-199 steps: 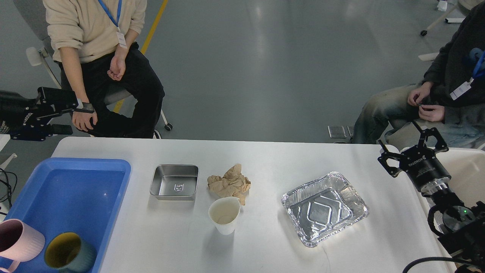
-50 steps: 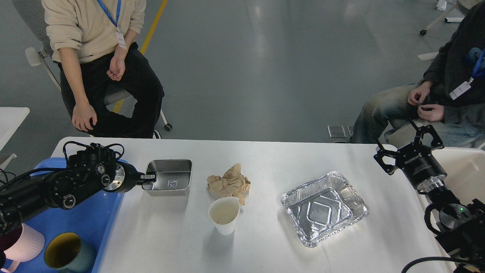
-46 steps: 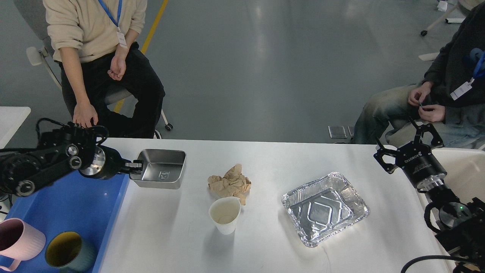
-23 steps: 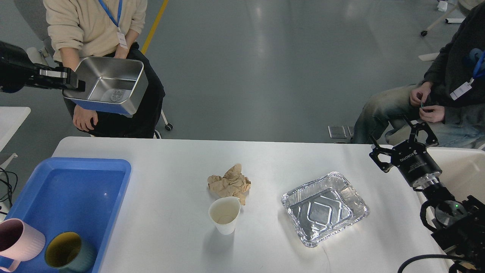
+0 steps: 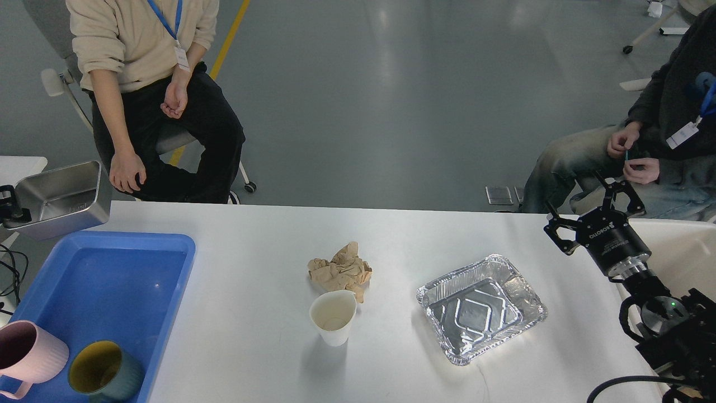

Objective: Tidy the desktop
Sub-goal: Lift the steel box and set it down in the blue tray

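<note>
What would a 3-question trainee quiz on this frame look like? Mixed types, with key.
1. True or false: the steel tray rests on the desktop.
2. Which sits nearest the paper cup? A) foil tray B) crumpled brown paper C) blue bin
3. Fill in: the blue bin holds a pink mug and a ____ one.

Key
1. False. It is held up at the left edge of the view, above the bin's far corner; the left gripper holding it is barely in view.
2. B, just behind the cup.
3. Dark green, yellow inside.

The right gripper is open and empty.
</note>
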Tool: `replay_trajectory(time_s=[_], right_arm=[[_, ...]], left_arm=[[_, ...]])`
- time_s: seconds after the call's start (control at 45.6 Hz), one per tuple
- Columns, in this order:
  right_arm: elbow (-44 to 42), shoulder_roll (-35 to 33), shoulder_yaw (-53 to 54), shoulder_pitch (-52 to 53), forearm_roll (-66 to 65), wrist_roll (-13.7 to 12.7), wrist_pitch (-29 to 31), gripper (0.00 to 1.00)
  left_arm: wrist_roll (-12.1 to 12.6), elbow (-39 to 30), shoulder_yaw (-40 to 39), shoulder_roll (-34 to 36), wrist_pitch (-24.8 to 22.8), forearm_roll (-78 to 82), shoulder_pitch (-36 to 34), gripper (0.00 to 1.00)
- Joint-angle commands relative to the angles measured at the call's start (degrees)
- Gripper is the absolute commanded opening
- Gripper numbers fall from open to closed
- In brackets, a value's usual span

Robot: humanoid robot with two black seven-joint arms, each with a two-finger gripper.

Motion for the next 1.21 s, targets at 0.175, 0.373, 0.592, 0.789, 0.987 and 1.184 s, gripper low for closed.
replay_trajectory(time_s=[0.175, 0.373, 0.592, 0.789, 0.987, 1.184], right_arm=[[-0.01, 0.08, 0.08, -0.01, -1.32, 0.09, 0.00, 1.00], [-0.01, -0.01, 0.07, -0.62, -1.50, 0.09, 0.00, 1.00], [-0.01, -0.09, 0.08, -0.71, -1.50, 0.09, 0.00, 1.00], [-0.01, -0.09, 0.08, -0.80, -1.50, 0.09, 0.00, 1.00], [-0.01, -0.09, 0.08, -0.80, -1.50, 0.09, 0.09, 1.00], [-0.01, -0.09, 0.08, -0.80, -1.50, 0.09, 0.09, 1.00]], left_arm=[[-8.43, 23.57, 7.87, -16.25, 11.60, 2.08, 3.78, 0.04], [-8.08, 27.54, 13.67, -21.00, 14.86, -4.07, 6.06, 0.05], [-7.82, 28.94, 17.10, -24.34, 18.55, -4.86, 7.56, 0.07], [-7.73, 30.97, 17.37, -26.27, 20.40, -5.92, 8.87, 0.08], [-7.91, 31.41, 17.37, -26.45, 21.37, -6.01, 10.28, 0.10], [-8.87, 31.41, 17.28, -25.93, 21.37, -6.62, 10.20, 0.33]])
